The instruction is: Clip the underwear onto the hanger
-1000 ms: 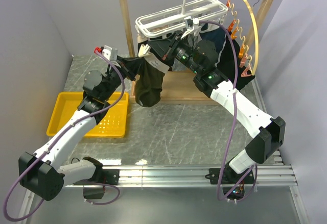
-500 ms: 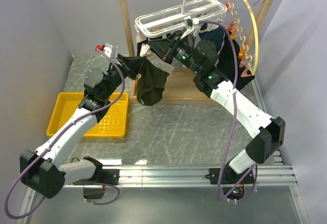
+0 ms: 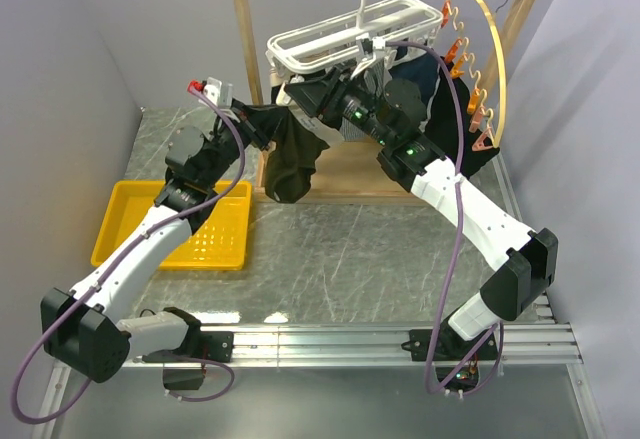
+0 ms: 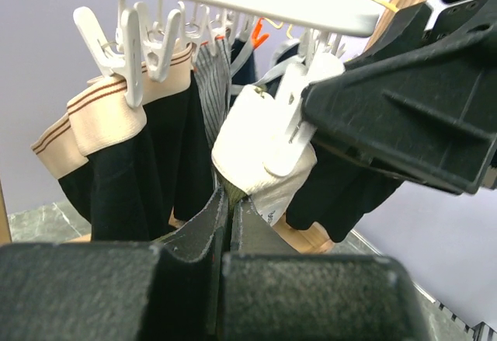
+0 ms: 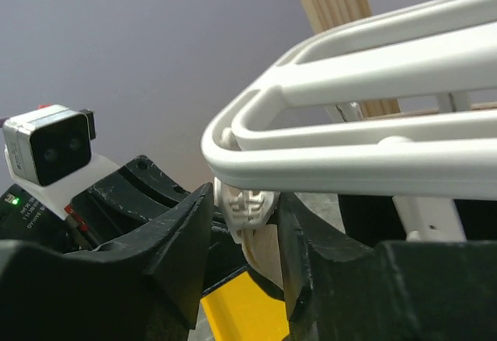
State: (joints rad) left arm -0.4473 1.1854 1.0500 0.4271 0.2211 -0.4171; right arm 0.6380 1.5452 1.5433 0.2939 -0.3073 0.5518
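The white grid hanger (image 3: 350, 29) hangs by its hook from the wooden rack. The olive underwear (image 3: 290, 164) hangs below its front left corner. My left gripper (image 3: 265, 129) is shut on the olive fabric just under the beige waistband (image 4: 260, 154). In the left wrist view its jaws (image 4: 231, 201) meet on the cloth. A white clip (image 4: 299, 100) sits on the waistband. My right gripper (image 3: 308, 94) is under the hanger frame (image 5: 349, 154), its fingers opening on both sides of that clip (image 5: 248, 205).
A black garment with a striped beige waistband (image 4: 116, 123) and other dark garments (image 3: 430, 84) hang from clips close by. A wooden hoop with orange clips (image 3: 497, 59) hangs at the right. A yellow tray (image 3: 130, 224) lies on the table at the left. The rack's wooden base (image 3: 350, 174) stands behind the underwear.
My left gripper has barely moved. The right gripper has stayed at the clip.
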